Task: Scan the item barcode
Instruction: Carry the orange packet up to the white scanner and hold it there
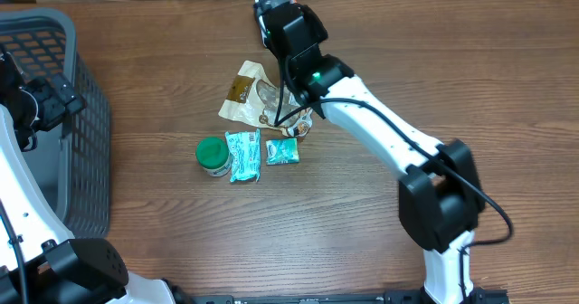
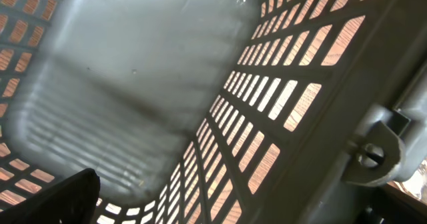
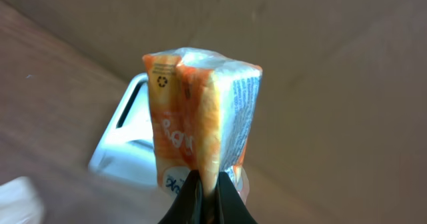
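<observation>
Overhead, the right arm [image 1: 380,128] reaches across the wooden worktop [image 1: 181,241] to its far edge, where a cardboard wall [image 3: 320,44] stands behind it. The right wrist view shows the right pincer [image 3: 208,187] clamped narrow on the bottom edge of an orange-and-white packet [image 3: 200,111], which stands upright above the fingers and clear of the worktop. The packet is soft and crinkled, with white lettering on its orange front face, a small recycling mark near its top left corner and fine blue print down its right side; no barcode can be made out on the faces that show. Just behind the packet and to its left sits a white scanner [image 3: 127,144] with a dark window, resting on the worktop against the cardboard; whether packet and scanner touch I cannot tell. Near the middle of the worktop lie the other goods: a cream-and-brown pouch [image 1: 246,91], a green-lidded jar [image 1: 213,155], a teal packet [image 1: 242,155] touching the jar's right side, and a smaller teal packet [image 1: 282,150] just beside that one. At the left edge stands a grey lattice basket [image 1: 86,159], and the left pincer [image 1: 52,98] hangs over it. The left wrist view looks down into the basket's bare grey floor and slotted wall, with one dark finger [image 2: 60,199] at the lower left corner; this pincer is spread wide and grips nothing.
</observation>
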`<state>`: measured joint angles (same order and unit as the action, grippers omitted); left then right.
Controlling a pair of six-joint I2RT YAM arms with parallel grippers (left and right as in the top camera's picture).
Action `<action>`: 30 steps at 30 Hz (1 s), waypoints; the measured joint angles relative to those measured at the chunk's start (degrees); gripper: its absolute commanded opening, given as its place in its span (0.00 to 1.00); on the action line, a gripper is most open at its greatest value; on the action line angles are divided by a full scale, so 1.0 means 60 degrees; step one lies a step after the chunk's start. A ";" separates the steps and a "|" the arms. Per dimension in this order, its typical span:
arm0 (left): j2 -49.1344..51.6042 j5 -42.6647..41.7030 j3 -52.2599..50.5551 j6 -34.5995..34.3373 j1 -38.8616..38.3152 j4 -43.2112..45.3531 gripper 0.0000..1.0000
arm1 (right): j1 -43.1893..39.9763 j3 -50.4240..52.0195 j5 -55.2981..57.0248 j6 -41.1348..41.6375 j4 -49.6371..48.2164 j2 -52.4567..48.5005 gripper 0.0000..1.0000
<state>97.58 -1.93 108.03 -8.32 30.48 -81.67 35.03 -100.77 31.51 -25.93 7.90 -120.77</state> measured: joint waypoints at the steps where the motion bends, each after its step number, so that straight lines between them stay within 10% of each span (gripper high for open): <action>1: 0.0000 0.0000 0.0000 0.0004 0.0000 0.0000 1.00 | 0.0000 0.0000 0.0025 -0.0412 -0.0350 -0.0135 0.04; 13: 0.0000 0.0000 0.0000 0.0004 0.0000 0.0004 1.00 | -0.0022 0.0007 -0.0437 -0.4860 -0.3847 -0.2102 0.04; 30: 0.0000 0.0000 0.0000 0.0000 0.0000 0.0000 1.00 | -0.0149 0.0011 -0.0678 -0.5632 -0.3759 -0.2510 0.04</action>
<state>97.58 -1.93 108.03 -8.32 30.48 -81.67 34.13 -100.71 27.44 -59.72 -14.66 -135.83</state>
